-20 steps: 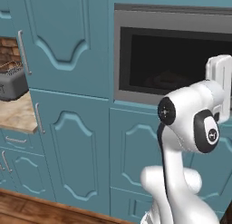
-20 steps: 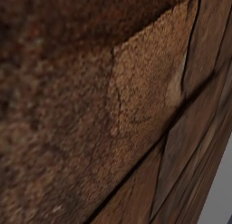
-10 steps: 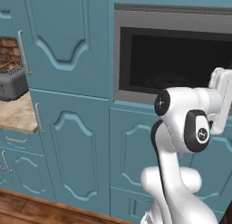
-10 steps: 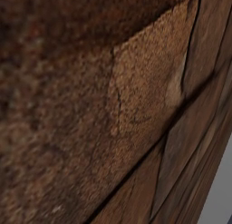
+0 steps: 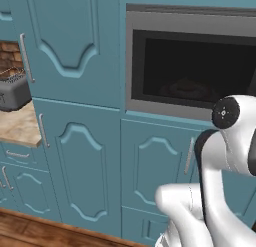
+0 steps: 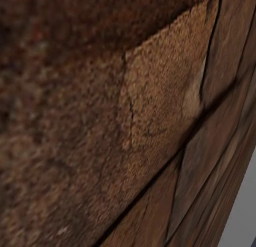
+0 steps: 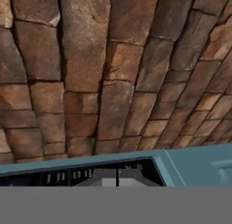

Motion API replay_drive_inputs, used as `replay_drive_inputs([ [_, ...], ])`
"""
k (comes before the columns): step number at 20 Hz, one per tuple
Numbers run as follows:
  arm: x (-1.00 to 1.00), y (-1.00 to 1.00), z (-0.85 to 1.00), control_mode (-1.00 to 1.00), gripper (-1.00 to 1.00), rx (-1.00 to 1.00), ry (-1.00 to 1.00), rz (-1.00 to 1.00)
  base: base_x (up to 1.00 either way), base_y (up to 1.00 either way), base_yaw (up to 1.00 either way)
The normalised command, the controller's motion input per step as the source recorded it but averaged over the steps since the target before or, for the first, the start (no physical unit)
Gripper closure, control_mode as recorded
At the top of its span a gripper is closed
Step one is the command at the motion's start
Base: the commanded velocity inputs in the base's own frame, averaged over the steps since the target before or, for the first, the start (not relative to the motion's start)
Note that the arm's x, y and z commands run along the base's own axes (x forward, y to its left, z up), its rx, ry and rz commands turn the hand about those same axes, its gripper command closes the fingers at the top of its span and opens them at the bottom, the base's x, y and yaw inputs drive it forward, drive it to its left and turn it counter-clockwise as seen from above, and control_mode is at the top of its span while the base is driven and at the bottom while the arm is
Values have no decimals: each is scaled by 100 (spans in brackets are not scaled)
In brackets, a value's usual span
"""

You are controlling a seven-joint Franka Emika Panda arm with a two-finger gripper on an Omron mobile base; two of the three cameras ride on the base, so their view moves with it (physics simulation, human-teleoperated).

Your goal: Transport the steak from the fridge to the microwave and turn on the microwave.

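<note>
- Left base view: microwave [image 5: 192, 66] is built into teal cupboards [image 5: 80, 156], cavity dark, a dim lump inside, too dark to identify as the steak or give its axis.
- Toaster [image 5: 12, 91] sits on counter [image 5: 20, 128], far left.
- Hand view: brick wall [image 7: 113, 73] above black button panel [image 7: 68, 177].
- Gripper [image 7: 117, 177] fingers are pressed together, nothing pinched.

Glossy white rounded arm [image 5: 220, 166], dark joint cap with pale screws

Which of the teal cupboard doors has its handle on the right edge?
The low cupboard door right under the microwave; its handle sits at its right edge, the others' at the left.
</note>
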Motion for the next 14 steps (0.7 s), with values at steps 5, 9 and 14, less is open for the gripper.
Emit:
replay_drive_inputs([
  [5,-37,-26,-33,-100,100,4,-32,1,0,0,0],
  [9,-24,-11,-55,-100,100,0,-30,2,0,0,0],
  [14,-5,-1,-57,-100,100,0,-27,4,0,0,0],
])
